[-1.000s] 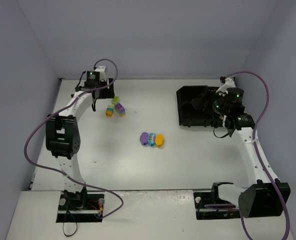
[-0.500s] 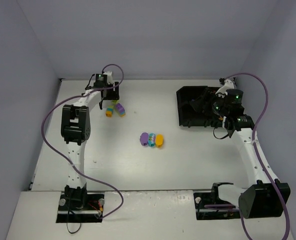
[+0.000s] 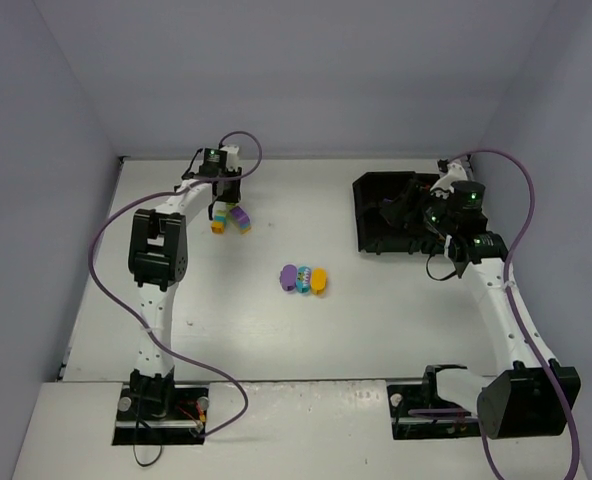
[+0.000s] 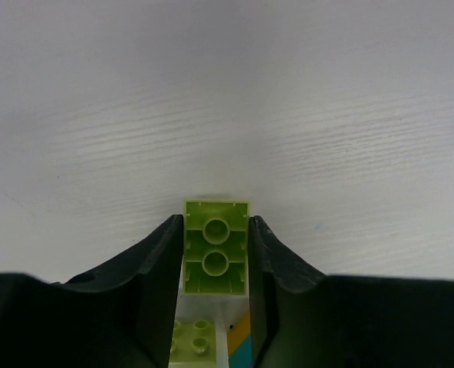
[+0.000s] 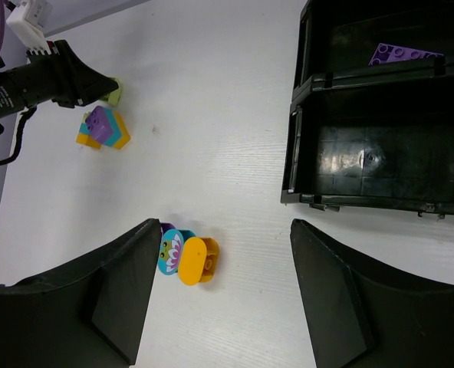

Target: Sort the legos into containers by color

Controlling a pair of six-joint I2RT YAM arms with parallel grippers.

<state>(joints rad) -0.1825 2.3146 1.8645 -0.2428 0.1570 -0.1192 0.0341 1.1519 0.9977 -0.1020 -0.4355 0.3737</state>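
My left gripper (image 4: 215, 224) is shut on a lime green lego (image 4: 215, 249), whose hollow underside faces the wrist camera. Just under it are another lime brick (image 4: 192, 345) and an orange and cyan piece (image 4: 244, 335). From above, that gripper (image 3: 223, 200) is at the far left pile of orange (image 3: 218, 226) and purple (image 3: 240, 215) legos. Three oval legos stand in a row mid-table: purple (image 3: 288, 277), cyan (image 3: 303, 279), orange (image 3: 319, 280). My right gripper (image 5: 227, 284) hangs open and holds nothing, beside the black tray (image 3: 368, 215). A purple plate (image 5: 406, 54) lies in one compartment.
The tray's near compartment (image 5: 365, 157) holds nothing that I can see. Grey walls close in the table on the left, back and right. Both arm bases sit at the near edge.
My left arm swung right over the far left pile, and its jaws closed on the lime green lego. The right arm stayed where it was.
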